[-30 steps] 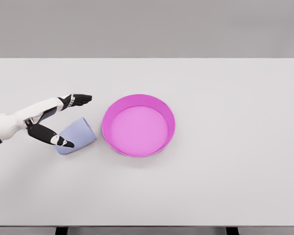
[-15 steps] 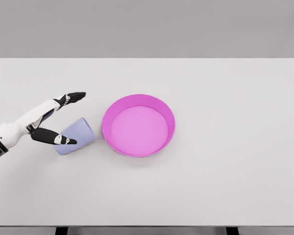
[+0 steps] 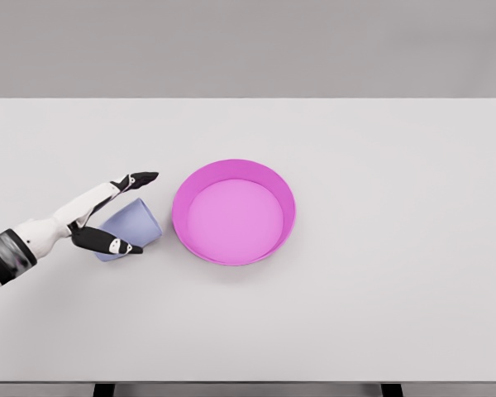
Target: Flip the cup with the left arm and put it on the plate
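A: What sits on the white worktop (image 3: pixel 380 165)?
B: One pale blue cup (image 3: pixel 132 227), lying on its side just left of one pink plate (image 3: pixel 234 212).
A: And the left hand (image 3: pixel 99 217)?
B: Spread open around the cup, fingers above it, thumb below, gripping nothing.

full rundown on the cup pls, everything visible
The cup is a pale lavender-blue, plain and handleless, with a matte plastic look. It lies tipped on its side on the white table, just left of the pink plate, close to its rim but apparently apart. The left hand brackets it with fingers spread, a long finger above and the thumb across its near edge; firm contact cannot be told.
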Robot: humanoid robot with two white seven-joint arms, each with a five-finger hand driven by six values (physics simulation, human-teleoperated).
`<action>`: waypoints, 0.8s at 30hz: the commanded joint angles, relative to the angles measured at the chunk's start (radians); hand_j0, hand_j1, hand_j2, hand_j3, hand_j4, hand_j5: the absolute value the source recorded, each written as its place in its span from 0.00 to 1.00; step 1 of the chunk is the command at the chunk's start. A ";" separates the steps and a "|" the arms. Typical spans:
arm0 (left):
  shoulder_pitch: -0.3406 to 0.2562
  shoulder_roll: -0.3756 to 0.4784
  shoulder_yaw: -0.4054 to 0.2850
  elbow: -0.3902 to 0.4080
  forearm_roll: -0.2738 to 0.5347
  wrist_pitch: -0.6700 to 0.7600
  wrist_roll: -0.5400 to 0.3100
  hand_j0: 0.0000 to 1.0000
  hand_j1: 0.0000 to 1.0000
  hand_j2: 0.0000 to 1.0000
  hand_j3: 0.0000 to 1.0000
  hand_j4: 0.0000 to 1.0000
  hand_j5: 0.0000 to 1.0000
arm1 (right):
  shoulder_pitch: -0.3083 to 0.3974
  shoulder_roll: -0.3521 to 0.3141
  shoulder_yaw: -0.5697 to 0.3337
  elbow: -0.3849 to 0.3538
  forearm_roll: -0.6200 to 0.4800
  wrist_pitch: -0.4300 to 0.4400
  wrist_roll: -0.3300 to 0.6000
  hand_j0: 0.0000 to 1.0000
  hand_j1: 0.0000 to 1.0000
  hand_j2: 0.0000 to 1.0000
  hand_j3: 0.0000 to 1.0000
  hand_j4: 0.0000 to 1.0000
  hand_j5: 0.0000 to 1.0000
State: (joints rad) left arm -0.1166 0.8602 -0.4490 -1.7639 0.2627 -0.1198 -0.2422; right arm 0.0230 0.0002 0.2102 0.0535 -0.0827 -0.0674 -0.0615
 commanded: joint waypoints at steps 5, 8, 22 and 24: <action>0.000 -0.003 0.000 0.000 0.001 0.011 0.001 1.00 1.00 1.00 1.00 1.00 1.00 | 0.000 0.000 0.000 0.000 0.000 0.000 0.000 1.00 1.00 1.00 1.00 1.00 1.00; -0.003 -0.004 0.000 0.000 0.001 0.011 0.001 1.00 1.00 1.00 1.00 1.00 1.00 | 0.000 0.000 0.000 0.000 0.000 0.000 0.000 1.00 1.00 1.00 1.00 1.00 1.00; -0.008 -0.021 0.000 -0.002 0.003 0.101 0.018 1.00 1.00 1.00 1.00 1.00 1.00 | 0.000 0.000 0.000 0.000 0.000 0.000 0.000 1.00 1.00 1.00 1.00 1.00 1.00; -0.009 -0.029 0.000 -0.002 0.000 0.103 0.018 1.00 1.00 1.00 1.00 1.00 1.00 | 0.000 0.000 0.000 0.000 0.000 0.000 0.000 1.00 1.00 1.00 1.00 1.00 1.00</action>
State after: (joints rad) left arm -0.1258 0.8352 -0.4496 -1.7651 0.2587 -0.0193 -0.2248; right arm 0.0230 0.0002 0.2102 0.0535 -0.0827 -0.0674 -0.0615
